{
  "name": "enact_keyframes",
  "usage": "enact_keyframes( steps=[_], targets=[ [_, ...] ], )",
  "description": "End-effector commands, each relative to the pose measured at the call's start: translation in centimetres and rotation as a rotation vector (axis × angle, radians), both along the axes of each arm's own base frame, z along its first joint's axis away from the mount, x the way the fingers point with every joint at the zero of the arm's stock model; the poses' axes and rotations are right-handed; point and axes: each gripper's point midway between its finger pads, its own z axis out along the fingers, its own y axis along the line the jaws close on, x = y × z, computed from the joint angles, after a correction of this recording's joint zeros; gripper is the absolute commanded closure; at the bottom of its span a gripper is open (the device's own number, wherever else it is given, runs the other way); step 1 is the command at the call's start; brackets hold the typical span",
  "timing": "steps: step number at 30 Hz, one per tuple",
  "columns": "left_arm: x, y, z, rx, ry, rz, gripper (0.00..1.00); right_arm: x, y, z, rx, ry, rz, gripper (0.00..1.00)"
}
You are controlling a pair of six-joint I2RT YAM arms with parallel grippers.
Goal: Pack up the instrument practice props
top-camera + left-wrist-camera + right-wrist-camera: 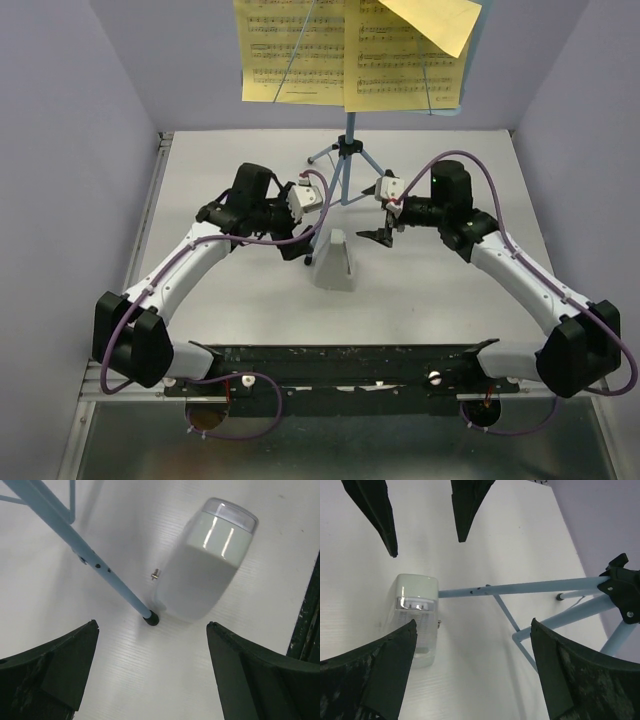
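Nothing looked packed: the light-blue metal music stand (pixel 347 150) stood unfolded at twelve o'clock bearing yellow sheet-music pages (pixel 300 55), the small whitish translucent plastic piece (pixel 333 262) lay at its six, with left gripper (pixel 151 624) and right gripper (pixel 472 622) gaping empty beside it.

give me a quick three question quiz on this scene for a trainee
1. Fill in: the yellow sheet-music pages rest on the light-blue ___.
2. Pick one: where is the whitish plastic piece? A, on top of the pages. B, standing on the table beside the foot of a tripod leg. C, clamped in a gripper.
3. True or false: the left gripper and the right gripper are both open and hold nothing.

Key: 1, music stand. 2, B. 3, true.
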Motion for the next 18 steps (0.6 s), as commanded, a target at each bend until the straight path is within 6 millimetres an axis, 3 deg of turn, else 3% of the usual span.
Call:
enact_keyframes(
  steps=[1,9,13,18],
  targets=[
    [4.1,-0.6,1.9,-0.079,-0.039,0.181,0.02,1.8,-1.4,-2.5,-0.163,-0.079,-0.026,0.00],
    [4.8,-0.7,1.2,-0.062,-0.072,0.153,0.03,1.4,-1.9,-3.8,-0.230,-0.100,0.016,0.01],
    [4.9,-1.6,0.8,-0.085,-0.053,0.127,0.03,0.7,-0.7,-3.2,-0.182,-0.058,0.068,0.02],
    [4.1,-4.3,1.5,-0.106,-0.071,0.019,0.03,0.5,1.7,-2.9,-0.156,-0.015,0.122,0.05]
  ],
)
